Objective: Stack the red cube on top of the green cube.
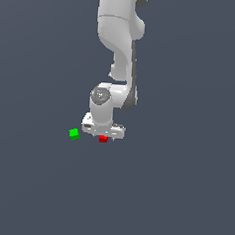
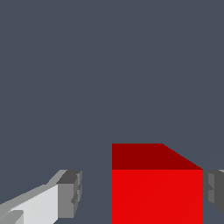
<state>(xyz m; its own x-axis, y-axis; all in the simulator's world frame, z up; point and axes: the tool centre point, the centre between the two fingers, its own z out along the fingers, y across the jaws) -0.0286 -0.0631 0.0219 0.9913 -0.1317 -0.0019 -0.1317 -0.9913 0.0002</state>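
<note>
Lowered onto the grey tabletop (image 1: 183,193) with the white gripper (image 1: 103,136) straddling the red cube (image 1: 103,139), near the middle of the exterior view. Jaws wide, not yet clamped: in the wrist view a clear strip of bare surface shows between the red cube (image 2: 156,188) and one grey fingertip (image 2: 70,194), while the other fingertip (image 2: 215,192) sits just beside, perhaps touching, the cube's opposite face. Off-centre in the grip, then, so likely to be nudged sideways a little as the jaws close. Wrist held vertical and low, presumably so the pads meet two flat parallel faces squarely rather than an edge, which suits a small plain block with nothing else to hold by. Green cube (image 1: 74,134) resting at about nine o'clock from the red one, near but clearly apart, turned slightly askew to the view; out of sight in the wrist view. By the look of it, the grasp itself the step in hand, with lift, carry toward nine o'clock and release on top all still ahead. Main risks: a skewed pinch from the uneven gap, and a poor match with the green cube's rotated faces at set-down, given how little footprint there is for balancing.
</note>
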